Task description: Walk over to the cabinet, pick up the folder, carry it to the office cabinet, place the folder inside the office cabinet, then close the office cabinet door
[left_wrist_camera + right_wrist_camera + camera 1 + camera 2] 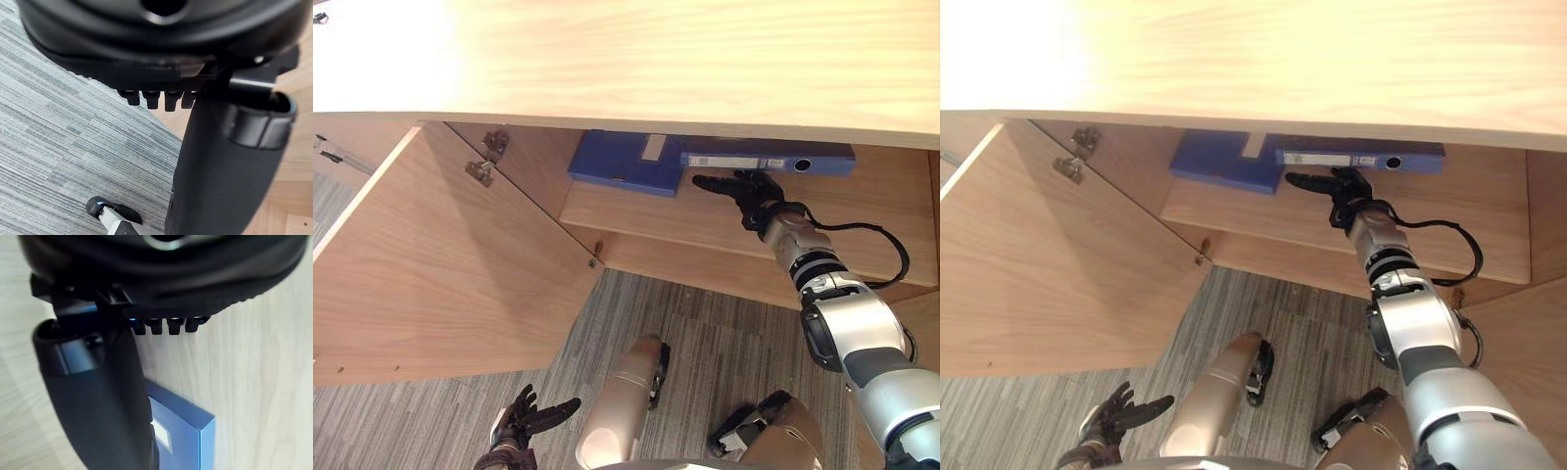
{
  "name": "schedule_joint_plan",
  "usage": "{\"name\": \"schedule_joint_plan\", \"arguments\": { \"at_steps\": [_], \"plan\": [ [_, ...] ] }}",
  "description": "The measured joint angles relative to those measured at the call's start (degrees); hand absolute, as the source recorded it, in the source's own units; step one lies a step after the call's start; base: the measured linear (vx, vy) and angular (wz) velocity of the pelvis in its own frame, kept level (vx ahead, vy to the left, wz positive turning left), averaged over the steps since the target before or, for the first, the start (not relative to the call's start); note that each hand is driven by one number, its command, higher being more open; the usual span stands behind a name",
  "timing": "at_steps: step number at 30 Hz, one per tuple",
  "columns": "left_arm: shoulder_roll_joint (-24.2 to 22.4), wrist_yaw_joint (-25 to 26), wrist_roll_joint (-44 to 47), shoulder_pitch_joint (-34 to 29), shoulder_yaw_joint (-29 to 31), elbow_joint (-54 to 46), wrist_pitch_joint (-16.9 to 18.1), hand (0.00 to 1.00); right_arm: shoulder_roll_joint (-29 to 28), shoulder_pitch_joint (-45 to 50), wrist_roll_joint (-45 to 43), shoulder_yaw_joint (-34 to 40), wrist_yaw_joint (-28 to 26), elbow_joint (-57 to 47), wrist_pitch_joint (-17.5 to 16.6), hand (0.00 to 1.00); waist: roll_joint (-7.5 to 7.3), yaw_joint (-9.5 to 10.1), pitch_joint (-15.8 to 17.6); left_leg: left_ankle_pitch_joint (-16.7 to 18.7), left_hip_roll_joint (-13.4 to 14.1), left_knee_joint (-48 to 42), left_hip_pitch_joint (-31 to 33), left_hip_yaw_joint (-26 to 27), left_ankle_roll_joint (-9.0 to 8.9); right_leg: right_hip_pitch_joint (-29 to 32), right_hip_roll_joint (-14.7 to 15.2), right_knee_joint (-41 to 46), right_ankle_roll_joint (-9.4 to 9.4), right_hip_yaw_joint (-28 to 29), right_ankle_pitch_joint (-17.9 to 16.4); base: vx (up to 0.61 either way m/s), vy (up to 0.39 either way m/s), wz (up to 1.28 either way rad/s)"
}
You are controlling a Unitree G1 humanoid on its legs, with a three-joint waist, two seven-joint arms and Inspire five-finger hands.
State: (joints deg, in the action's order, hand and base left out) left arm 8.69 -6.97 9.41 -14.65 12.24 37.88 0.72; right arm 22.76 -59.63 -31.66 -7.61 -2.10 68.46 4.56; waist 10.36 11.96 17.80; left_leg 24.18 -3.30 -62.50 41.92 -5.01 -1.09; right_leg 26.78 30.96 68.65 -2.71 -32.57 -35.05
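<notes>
**Op:** Status on the folder run?

**Eng:** Nearest first: your left robot hand [524,416] hangs low over the grey carpet [460,411]. Its fingers are relaxed and spread, holding nothing. Idle.

**Op:** Door?

**Eng:** The cabinet door [450,264] stands wide open on your left, with the hinges [484,162] exposed. Closing is not done.

**Op:** Right side?

**Eng:** The right robot hand [736,188] reaches into the cabinet over the shelf [705,220]. Its fingers are straight, pointing at the folder, and grip nothing. The fingertips sit just beside the folder's edge; can't tell if they touch.

**Op:** So the folder's in?

**Eng:** Yes. The blue folder [622,162] lies flat on the shelf toward the back, white label up. A long blue spine [769,161] with a label strip and a ring hole runs right beside it, just past the hand. That's not the same folder but a second one.

**Op:** What's left?

**Eng:** My read is that walk, pick, carry and place look done: the folder rests inside and neither hand holds it. You have two steps left: pull the right arm clear, then shut the door. Mind the arm in the door's swing.
</notes>
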Motion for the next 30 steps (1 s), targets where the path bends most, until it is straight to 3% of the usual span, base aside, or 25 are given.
{"name": "schedule_joint_plan", "arguments": {
  "at_steps": [6,11,13,17,21,30],
  "plan": [
    [0.1,-1.0,0.0,-1.6,0.0,-3.0,0.0,1.0,0.1,0.6,1.5,-1.4,-2.3,1.1,-0.7,1.0,-0.67,0.01,0.5,0.0,0.2,1.0,-1.4,0.2,-0.01,-1.1,-0.3,-0.8,-0.06,0.0,0.1,0.04,-0.034,-0.03],
    [0.0,-2.4,-1.2,-3.9,-0.8,-5.7,-0.6,1.0,-0.3,1.1,26.4,-9.6,-9.2,-2.2,-2.2,1.0,-1.76,-0.31,0.7,0.0,1.1,2.8,-2.9,1.0,-0.12,-1.8,-1.2,-3.0,-0.27,0.1,0.9,0.06,-0.037,-0.09],
    [0.0,-2.4,-1.2,-4.5,-1.3,-7.0,-0.8,1.0,-0.6,2.2,31.5,-12.3,-9.4,-4.2,-2.6,1.0,-2.21,-0.4,0.7,-0.1,1.3,3.2,-3.1,1.0,-0.17,-1.9,-1.6,-3.6,-0.29,0.1,1.1,0.06,-0.034,-0.06],
    [-1.1,-2.6,-1.2,-5.1,-3.0,-8.6,-1.0,1.0,-2.8,7.0,51.6,-19.4,-9.3,-11.4,-4.0,1.0,-3.55,-1.5,0.7,-0.2,2.1,4.7,-4.6,1.5,-0.33,-3.1,-2.9,-5.9,-0.56,0.2,1.7,0.06,-0.035,-0.09],
    [-1.9,-1.8,-1.0,-5.1,-3.0,-8.7,-1.0,1.0,-6.7,10.8,63.4,-21.1,-8.5,-14.0,-3.8,1.0,-5.04,-2.0,0.6,-0.2,3.0,6.5,-6.5,2.5,-0.41,-4.1,-3.8,-7.8,-0.64,0.8,2.4,0.03,-0.032,-0.14],
    [-4.3,0.4,-0.4,-4.5,-1.2,-6.6,-1.2,1.0,-8.4,13.0,67.8,-19.3,-8.4,-15.4,-4.3,1.0,-5.72,-2.52,1.0,-0.3,3.4,8.1,-8.1,3.1,-0.68,-5.3,-4.7,-10.0,-0.96,0.8,3.5,0.0,-0.008,-0.04]
  ]
}}
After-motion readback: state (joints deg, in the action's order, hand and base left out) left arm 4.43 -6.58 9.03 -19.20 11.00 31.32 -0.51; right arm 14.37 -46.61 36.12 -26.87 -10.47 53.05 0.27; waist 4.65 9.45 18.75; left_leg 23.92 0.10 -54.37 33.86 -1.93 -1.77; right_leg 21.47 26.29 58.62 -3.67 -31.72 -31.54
